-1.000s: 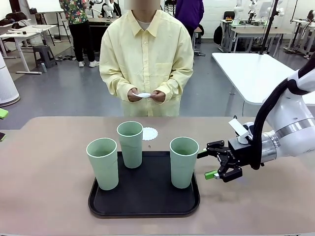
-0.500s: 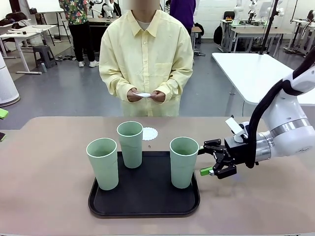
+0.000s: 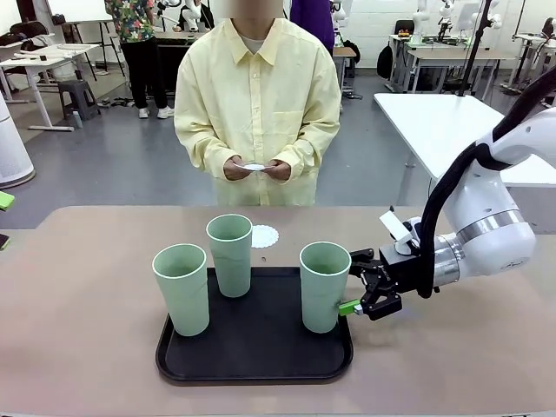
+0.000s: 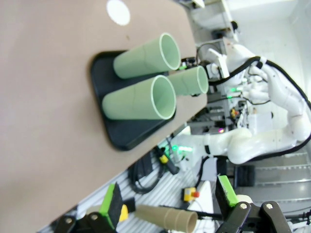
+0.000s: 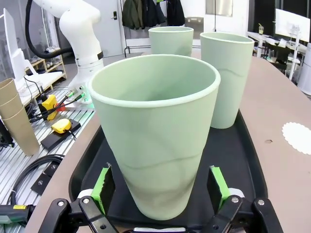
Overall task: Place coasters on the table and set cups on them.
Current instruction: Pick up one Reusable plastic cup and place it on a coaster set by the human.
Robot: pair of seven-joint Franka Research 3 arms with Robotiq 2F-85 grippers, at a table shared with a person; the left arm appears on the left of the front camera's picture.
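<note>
Front view: a person (image 3: 257, 95) in a pale yellow shirt stands at the far side of a plain, matte beige desk (image 3: 87, 347) with rounded corners. Three tall mint-green cups stand on a black tray (image 3: 261, 365): the left cup (image 3: 182, 291), the middle cup (image 3: 231, 256) and the right cup (image 3: 323, 291). One lacy white coaster (image 3: 265, 235) lies on the desk just behind the tray, with nothing on it. The person holds a second coaster (image 3: 254, 166) at chest height. The robot's right hand (image 3: 354, 282) reaches in sideways, its fingers spread around the right cup. The task looks barely begun: one coaster is laid and no cup is set on it. Behind are a grey floor, white tables and other people.

Left wrist view: the left hand (image 4: 167, 201) hangs off the desk's edge, fingers apart, nothing between them. Tray and cups appear tilted, well away.

Right wrist view: the right cup stands between the green pads (image 5: 103, 187), which seem not yet pressed against it.
</note>
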